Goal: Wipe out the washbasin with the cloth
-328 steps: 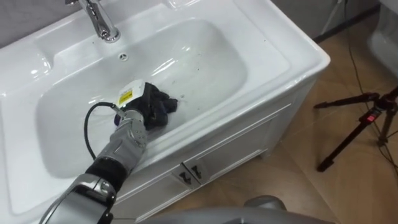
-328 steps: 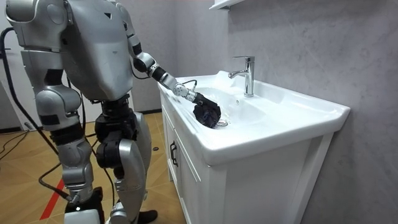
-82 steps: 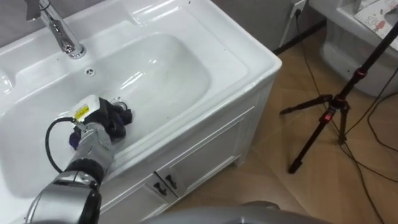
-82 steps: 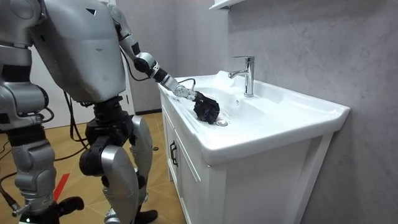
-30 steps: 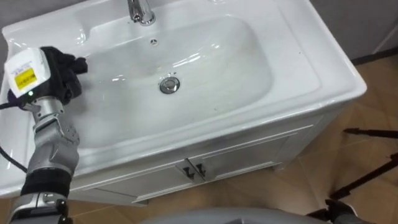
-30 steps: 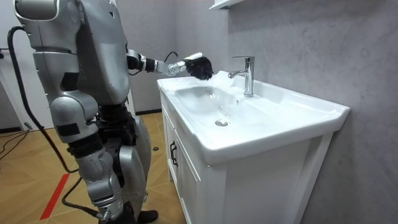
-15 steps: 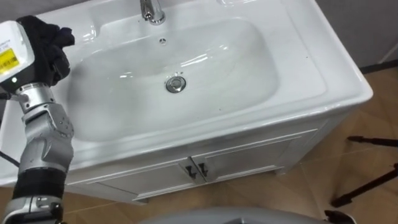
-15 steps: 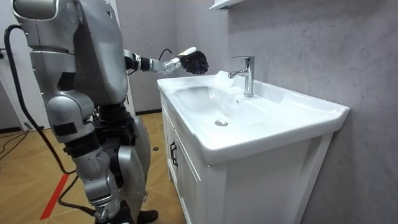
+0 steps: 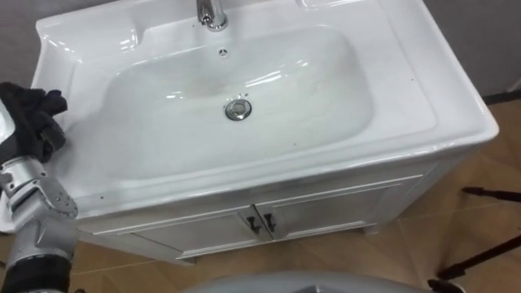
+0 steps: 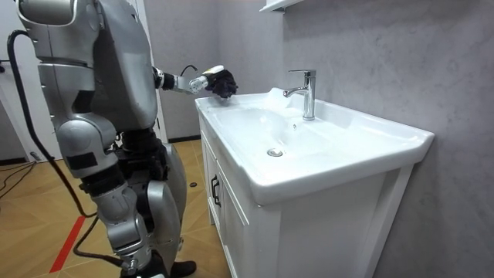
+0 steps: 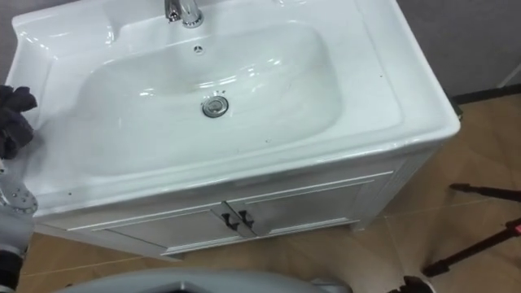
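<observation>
The left hand [image 10: 202, 82] is clenched round a dark cloth [image 9: 31, 114], held above the left rim of the basin [image 9: 423, 81]. Soft and light, the cloth is judged best gripped bunched, so nothing trails.

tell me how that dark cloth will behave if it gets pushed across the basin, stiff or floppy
Probably floppy: the dark cloth sits crumpled in uneven folds in the left hand. Likely light, since it hangs bunched there without sagging far. The basin looks glossy, so it should slide easily yet may bunch up.
</observation>
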Motion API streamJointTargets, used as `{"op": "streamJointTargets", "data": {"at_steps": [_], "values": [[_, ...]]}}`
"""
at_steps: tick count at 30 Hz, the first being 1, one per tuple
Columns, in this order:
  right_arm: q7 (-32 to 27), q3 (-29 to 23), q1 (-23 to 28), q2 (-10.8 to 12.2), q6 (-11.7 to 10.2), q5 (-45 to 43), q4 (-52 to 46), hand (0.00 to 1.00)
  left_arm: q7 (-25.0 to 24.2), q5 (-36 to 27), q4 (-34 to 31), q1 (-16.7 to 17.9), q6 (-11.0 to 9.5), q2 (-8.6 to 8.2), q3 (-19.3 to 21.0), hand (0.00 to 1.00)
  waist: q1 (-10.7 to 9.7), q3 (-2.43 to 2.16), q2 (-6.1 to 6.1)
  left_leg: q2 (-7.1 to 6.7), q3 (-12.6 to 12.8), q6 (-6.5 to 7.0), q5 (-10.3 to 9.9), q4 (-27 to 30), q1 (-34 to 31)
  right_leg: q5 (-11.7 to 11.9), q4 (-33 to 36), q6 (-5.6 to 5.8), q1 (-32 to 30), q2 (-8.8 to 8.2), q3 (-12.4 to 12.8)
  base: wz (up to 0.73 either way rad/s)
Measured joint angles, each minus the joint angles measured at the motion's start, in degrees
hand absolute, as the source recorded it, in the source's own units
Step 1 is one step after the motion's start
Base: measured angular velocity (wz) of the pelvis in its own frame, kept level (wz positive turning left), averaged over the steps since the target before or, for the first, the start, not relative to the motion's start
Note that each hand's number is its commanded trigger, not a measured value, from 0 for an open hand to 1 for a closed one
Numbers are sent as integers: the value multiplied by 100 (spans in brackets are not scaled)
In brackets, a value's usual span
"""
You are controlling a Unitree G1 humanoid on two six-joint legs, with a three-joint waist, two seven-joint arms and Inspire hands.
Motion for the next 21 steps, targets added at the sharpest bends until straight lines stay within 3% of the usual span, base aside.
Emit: {"op": "streamJointTargets", "data": {"at_steps": [6,13,21], "values": [[1,-111,9,-18,78,5,2,0,5,-243,152,1,33,0,118,100,84,7,-10,-26,-7,13,8,50,14,-51,26,19,21,-28,-17,4],[126,-106,23,-34,132,2,3,0,-22,-243,375,23,196,-11,117,100,77,18,-30,-74,-3,27,10,48,16,-105,103,53,18,-78,-37,3],[135,-103,50,-34,170,-6,-6,0,-112,-246,361,26,211,-11,112,100,39,19,-36,-75,2,30,8,42,19,-105,97,54,26,-78,-42,0]]}}
